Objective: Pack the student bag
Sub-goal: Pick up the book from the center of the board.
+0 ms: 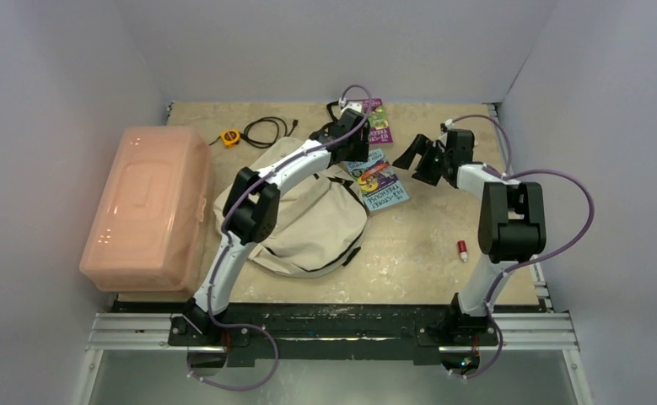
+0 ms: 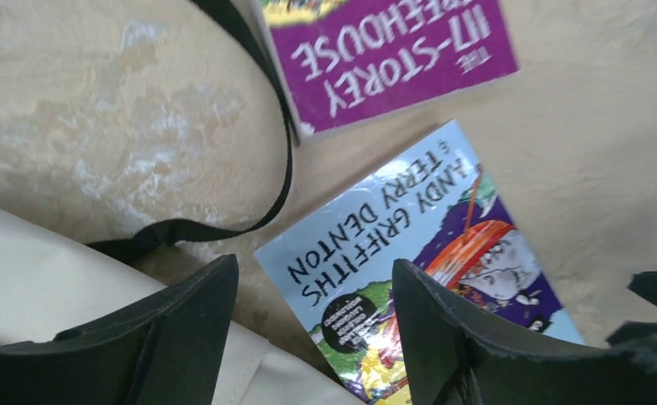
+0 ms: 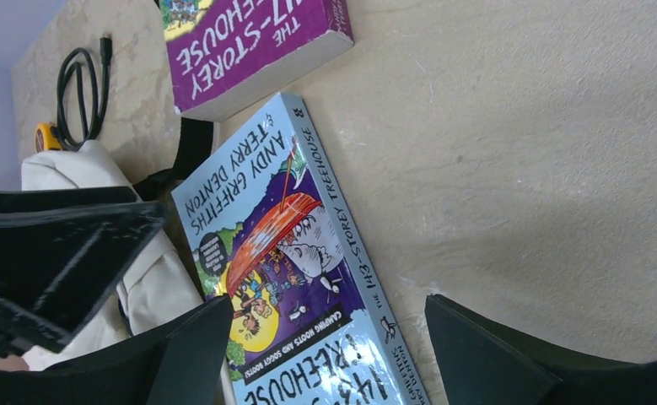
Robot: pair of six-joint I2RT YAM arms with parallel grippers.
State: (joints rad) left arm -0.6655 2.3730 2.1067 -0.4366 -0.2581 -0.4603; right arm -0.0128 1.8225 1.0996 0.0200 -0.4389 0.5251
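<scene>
From the overhead camera I judged the step in hand to be lining up on a book for packing. The student bag (image 1: 308, 224) lay slumped mid-worktop (image 1: 426, 261), just right of the pink bin (image 1: 148, 207). Its far right corner met the blue book (image 1: 378, 180), and the purple book (image 1: 379, 121) sat beyond. The left jaws hung over the bag's far end and the right jaws just right of the blue book. The left arm (image 1: 257, 202) hid much of the bag, so I could not tell whether its zip was open. A cable (image 1: 266, 129) and a yellow tape measure (image 1: 231, 137) lay close by the bag's far end, and a small red-and-white item (image 1: 462, 250) well apart from the bag. In the left wrist view the left jaws stood partly open with nothing in them, the blue book's corner showing between them. Canvas sat beside one finger, and a black strap (image 2: 282, 169) curled towards the purple book. Both covers were cut off by the frame. In the right wrist view the right jaws were spread wide and empty, straddling the blue book's near end; how high they hung I could not tell. A black shape at the left edge was too close to identify. Next, I reckoned, one pair had to close across the flat-lying book's edges while the other held open the bag's mouth, which no view showed.
</scene>
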